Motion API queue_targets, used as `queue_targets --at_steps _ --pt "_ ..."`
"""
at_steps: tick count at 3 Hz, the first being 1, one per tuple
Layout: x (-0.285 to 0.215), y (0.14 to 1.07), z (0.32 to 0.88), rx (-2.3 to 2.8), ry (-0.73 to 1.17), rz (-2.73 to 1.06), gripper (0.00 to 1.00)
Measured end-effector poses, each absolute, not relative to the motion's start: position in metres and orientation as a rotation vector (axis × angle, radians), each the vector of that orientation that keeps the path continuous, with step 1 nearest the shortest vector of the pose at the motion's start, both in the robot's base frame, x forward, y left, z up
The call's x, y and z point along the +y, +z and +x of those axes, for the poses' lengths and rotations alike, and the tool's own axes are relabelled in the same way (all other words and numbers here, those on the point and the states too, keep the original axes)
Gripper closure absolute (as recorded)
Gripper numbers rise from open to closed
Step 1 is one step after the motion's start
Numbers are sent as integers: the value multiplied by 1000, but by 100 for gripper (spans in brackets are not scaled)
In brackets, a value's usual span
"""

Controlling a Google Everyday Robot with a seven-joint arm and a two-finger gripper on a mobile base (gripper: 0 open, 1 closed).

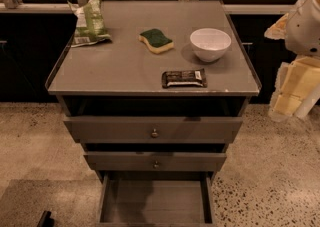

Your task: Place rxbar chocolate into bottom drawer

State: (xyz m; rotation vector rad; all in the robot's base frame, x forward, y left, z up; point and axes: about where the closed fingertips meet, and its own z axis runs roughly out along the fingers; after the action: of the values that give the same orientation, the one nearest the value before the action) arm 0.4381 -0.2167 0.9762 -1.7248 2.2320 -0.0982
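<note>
The rxbar chocolate (184, 78), a dark flat bar with white label patches, lies on the cabinet top near its front edge, right of centre. The bottom drawer (156, 202) is pulled open below the two upper drawers, and its plain floor is bare. My arm and gripper (292, 96) hang at the right edge of the view, beside the cabinet's right side and apart from the bar. Nothing shows in the gripper.
A white bowl (210, 44) stands just behind the bar. A green-and-yellow sponge (156, 40) lies mid-top and a green chip bag (89, 22) at the back left. Two upper drawers with round knobs (154, 132) are slightly ajar. The floor is speckled.
</note>
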Motion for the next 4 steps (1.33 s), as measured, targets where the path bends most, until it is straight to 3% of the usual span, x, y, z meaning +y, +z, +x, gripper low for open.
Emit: queue_targets --at_steps 2,4 --pt "-212 979 460 2158 -57 -1743 0" --pt "-160 955 559 1908 222 -1846 0"
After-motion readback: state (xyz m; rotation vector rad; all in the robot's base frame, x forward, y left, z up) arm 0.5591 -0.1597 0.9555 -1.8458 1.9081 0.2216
